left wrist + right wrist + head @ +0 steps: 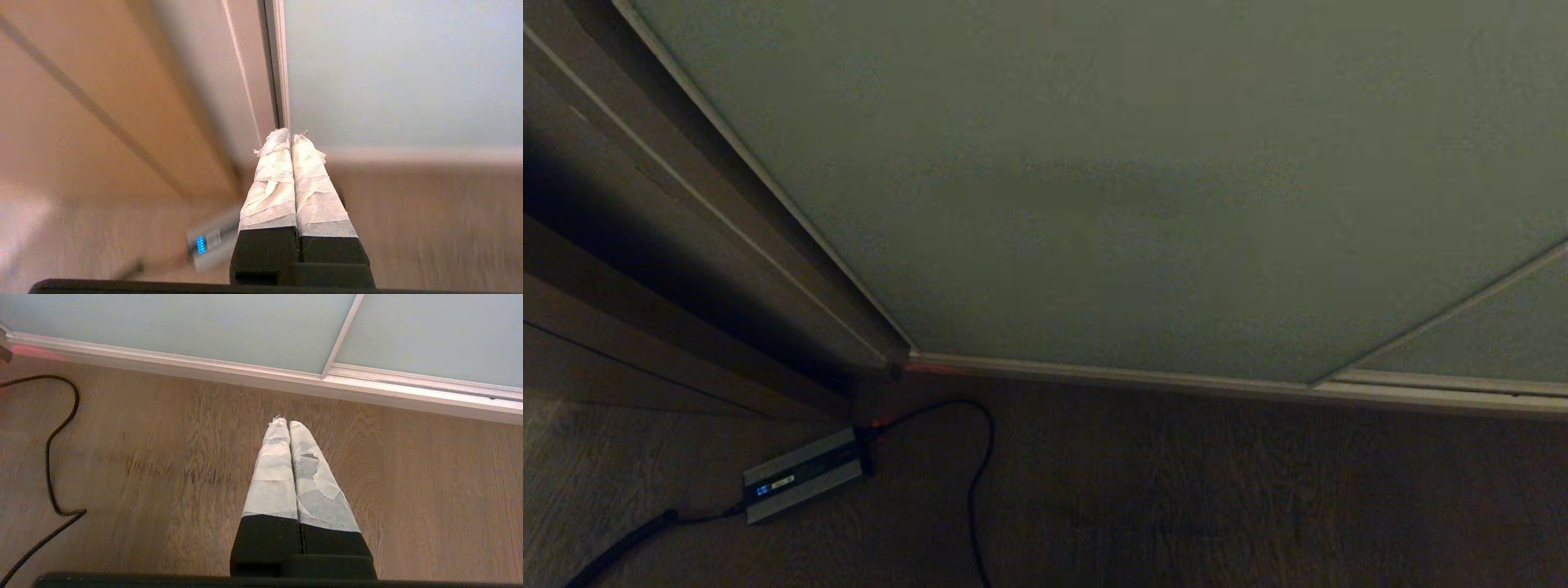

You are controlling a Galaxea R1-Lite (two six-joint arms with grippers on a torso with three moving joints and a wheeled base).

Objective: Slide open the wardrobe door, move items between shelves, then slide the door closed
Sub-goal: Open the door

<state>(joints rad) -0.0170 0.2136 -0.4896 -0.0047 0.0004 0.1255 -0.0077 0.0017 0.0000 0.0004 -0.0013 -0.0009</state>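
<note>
Grey-green sliding wardrobe door (1143,188) looks stiff and slick, best pushed at its metal edge; left tool (291,136) and right tool (286,422) are each shut.

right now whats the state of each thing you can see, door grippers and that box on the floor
sliding wardrobe door: shut, its left edge against the brown panel
left gripper: shut, empty, pointing at the door's left edge
right gripper: shut, empty, above the floor
box on the floor: blue light on, cable plugged in
</note>
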